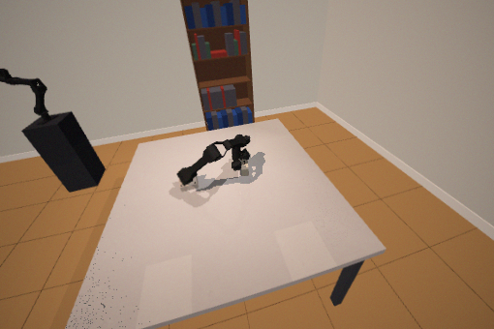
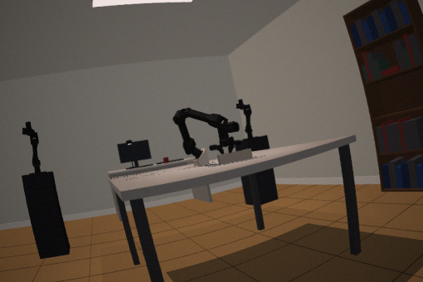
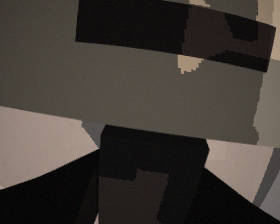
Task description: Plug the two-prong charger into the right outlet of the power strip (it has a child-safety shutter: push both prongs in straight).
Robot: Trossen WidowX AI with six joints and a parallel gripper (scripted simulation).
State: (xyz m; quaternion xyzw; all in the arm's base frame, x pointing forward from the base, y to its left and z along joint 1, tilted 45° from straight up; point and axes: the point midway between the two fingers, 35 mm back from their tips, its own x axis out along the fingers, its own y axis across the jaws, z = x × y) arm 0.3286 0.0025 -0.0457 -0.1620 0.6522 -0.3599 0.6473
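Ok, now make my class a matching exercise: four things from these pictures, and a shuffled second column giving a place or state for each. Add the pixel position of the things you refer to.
Things
1. black two-prong charger (image 3: 152, 155)
2. tall brown bookcase (image 1: 249, 65) (image 2: 369, 94)
3. small red object (image 2: 166, 160)
4. black claw (image 1: 240, 167) (image 2: 224, 148)

Places and states
A. on the surface behind the white table (image 1: 232, 234) (image 2: 187, 177), near the dark monitor (image 2: 134, 151)
B. shut on something
C. standing on the floor, holding blue, grey and red books
D. between the claw's fingers

Pairs: 1-D, 2-C, 3-A, 4-B
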